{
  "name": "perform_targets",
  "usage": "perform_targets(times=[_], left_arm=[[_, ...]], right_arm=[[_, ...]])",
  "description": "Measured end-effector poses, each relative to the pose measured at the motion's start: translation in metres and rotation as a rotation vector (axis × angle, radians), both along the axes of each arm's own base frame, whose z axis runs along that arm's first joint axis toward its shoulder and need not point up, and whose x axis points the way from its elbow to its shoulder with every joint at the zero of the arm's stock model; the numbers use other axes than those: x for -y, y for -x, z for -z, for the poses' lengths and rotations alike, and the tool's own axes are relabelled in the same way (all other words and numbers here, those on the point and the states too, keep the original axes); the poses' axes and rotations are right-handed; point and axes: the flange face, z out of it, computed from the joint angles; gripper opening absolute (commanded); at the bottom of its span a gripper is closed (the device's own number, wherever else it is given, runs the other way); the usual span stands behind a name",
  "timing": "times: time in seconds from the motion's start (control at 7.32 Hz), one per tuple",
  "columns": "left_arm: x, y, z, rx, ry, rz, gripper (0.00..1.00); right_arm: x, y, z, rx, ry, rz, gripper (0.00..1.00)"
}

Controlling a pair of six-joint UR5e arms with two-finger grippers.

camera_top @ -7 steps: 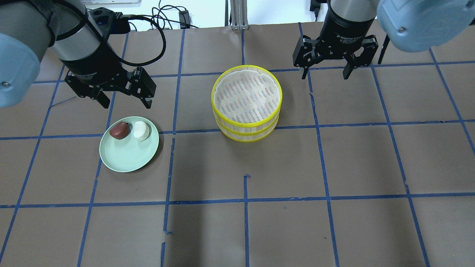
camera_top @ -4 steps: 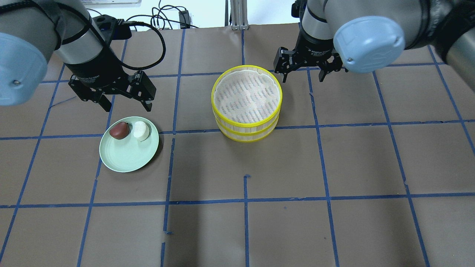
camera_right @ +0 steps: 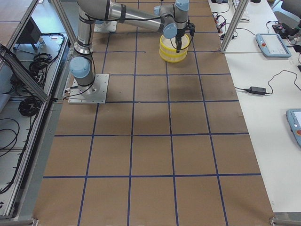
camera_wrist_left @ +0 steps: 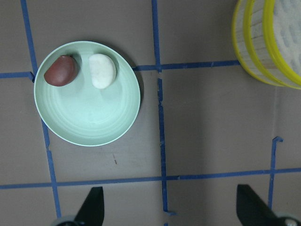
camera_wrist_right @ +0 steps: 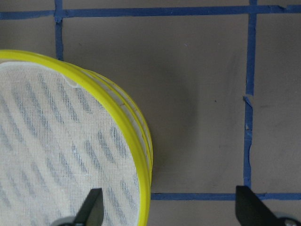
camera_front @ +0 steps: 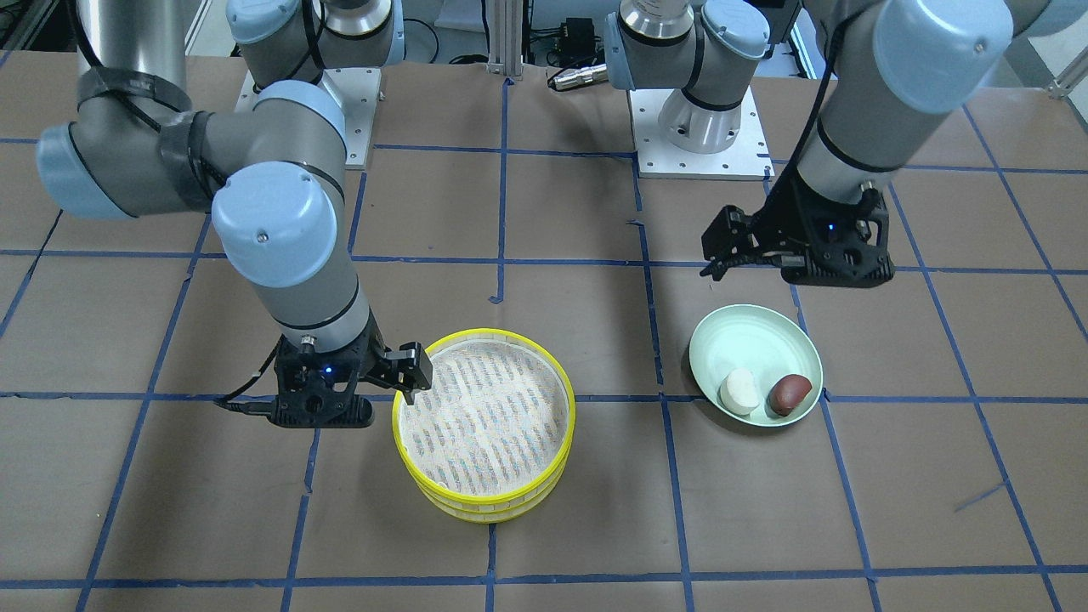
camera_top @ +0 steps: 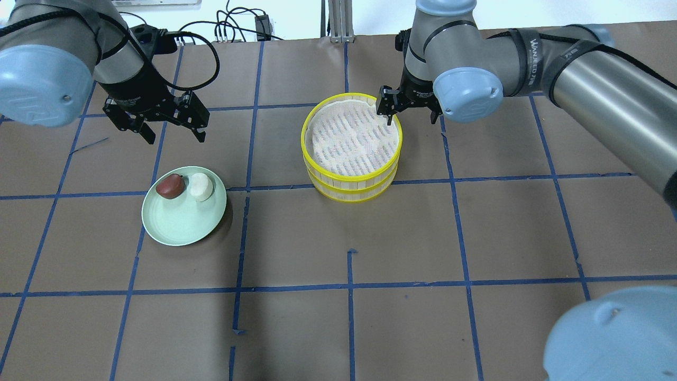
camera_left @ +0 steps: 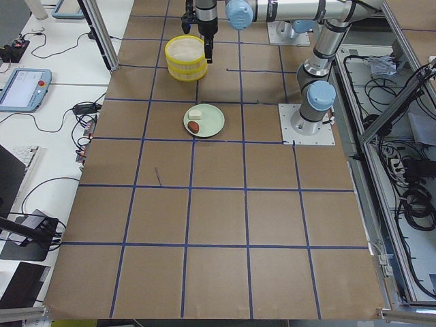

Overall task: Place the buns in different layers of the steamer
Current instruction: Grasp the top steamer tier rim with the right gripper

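Note:
A white bun (camera_top: 200, 187) and a reddish-brown bun (camera_top: 170, 186) lie side by side on a pale green plate (camera_top: 182, 225). They also show in the left wrist view: the white bun (camera_wrist_left: 102, 70) and the brown bun (camera_wrist_left: 60, 71). Two yellow-rimmed steamer layers (camera_top: 350, 181) stand stacked, and the top one is empty. My left gripper (camera_top: 175, 136) is open and empty, above the table just behind the plate. My right gripper (camera_top: 412, 119) is open and straddles the steamer's far right rim (camera_wrist_right: 136, 150). One finger is over the mesh and one is outside it.
The brown table (camera_top: 476, 238) is marked with a grid of blue tape. Cables lie at its far edge (camera_top: 232, 26). The right arm's elbow (camera_top: 613, 338) fills the near right corner of the overhead view.
My right gripper has moved left and lower, from beyond the steamer to over its far right rim. My left gripper has dropped a little behind the plate. Both stay open.

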Motion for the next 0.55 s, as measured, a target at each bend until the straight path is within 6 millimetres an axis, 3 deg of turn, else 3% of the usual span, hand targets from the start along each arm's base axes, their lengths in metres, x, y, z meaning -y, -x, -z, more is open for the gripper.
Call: perform_targets(times=[0.14,0.27,0.41,0.55], left_arm=[[0.014,-0.006,0.024,-0.002,-0.016,0.005,1.0],[0.023,-0.009,0.038,-0.003,-0.019,0.005,1.0],[0.027,-0.01,0.046,-0.003,-0.021,0.006,1.0],[0.028,-0.01,0.051,-0.004,-0.026,0.009,1.0]], right_arm=[[0.006,-0.002,0.014,0.005,0.011,-0.001,0.73],[0.011,-0.003,0.024,0.007,0.017,-0.001,0.32],[0.012,-0.004,0.029,0.008,0.016,0.001,0.14],[0.011,-0.005,0.032,0.008,0.008,0.007,0.12]])
